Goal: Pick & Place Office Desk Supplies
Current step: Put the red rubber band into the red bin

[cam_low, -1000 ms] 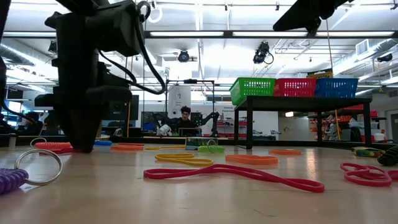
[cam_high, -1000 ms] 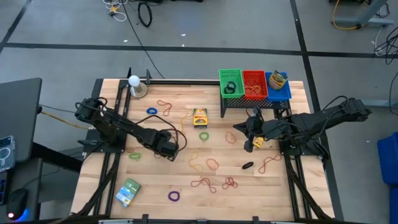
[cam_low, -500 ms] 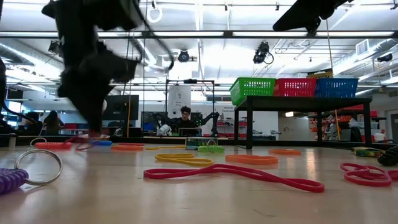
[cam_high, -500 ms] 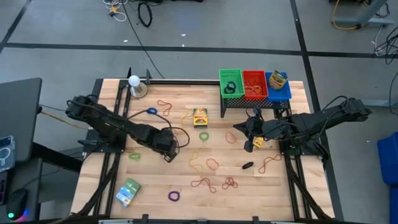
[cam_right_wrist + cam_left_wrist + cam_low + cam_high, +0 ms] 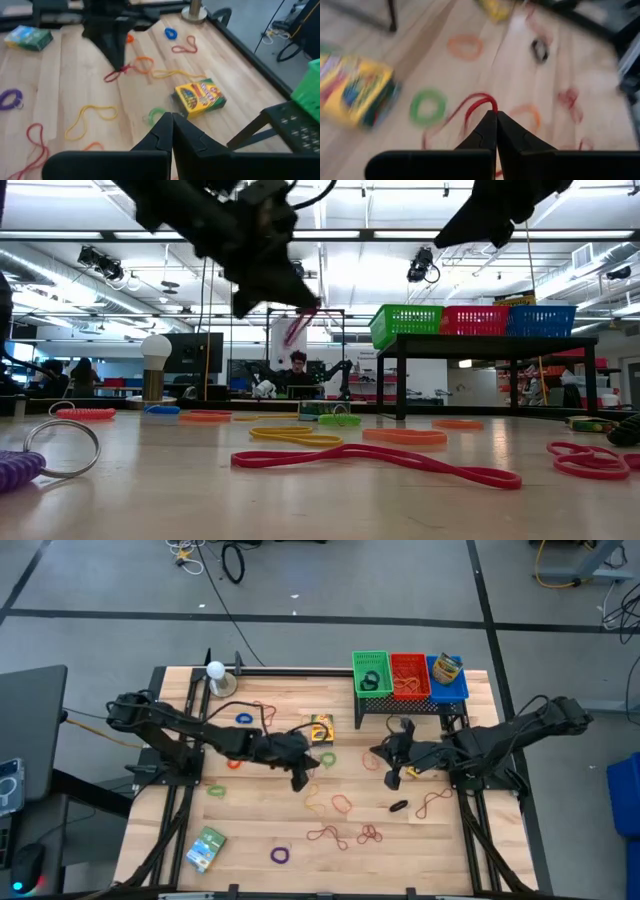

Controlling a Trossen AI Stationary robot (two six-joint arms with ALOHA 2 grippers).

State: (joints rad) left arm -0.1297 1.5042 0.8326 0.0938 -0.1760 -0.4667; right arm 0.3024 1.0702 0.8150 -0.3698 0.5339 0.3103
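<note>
My left gripper [image 5: 300,776] hovers over the middle of the table, shut on a thin red rubber band [image 5: 295,330]. The band hangs well above the wood in the low view. A yellow crayon box [image 5: 321,728] lies flat just beyond the gripper, with a green ring [image 5: 328,758] beside it. Several more bands in red, orange and yellow are strewn over the table. My right gripper [image 5: 386,762] stands shut above the table's right half, short of the basket rack; its wrist view shows nothing between its fingers [image 5: 171,116]. My left gripper pinches the red band at the top of its loop [image 5: 492,102], between the free ends of its two fingers [image 5: 487,131]. The fingers slant downward, toward the table's right side. The band hangs slack below them [image 5: 118,75], lifted clear of the table.
Green [image 5: 371,673], red [image 5: 409,675] and blue [image 5: 448,680] baskets stand on a black rack at the far right. A white ball on a metal base [image 5: 216,672] stands at the far left. A green-blue packet [image 5: 206,848] and a purple ring [image 5: 280,855] lie near the front edge.
My left gripper has risen from the tabletop and swung toward the table's right edge, tipping from pointing down to a shallow slant. It has taken the red band up with it, and the band now hangs clear of the wood.
</note>
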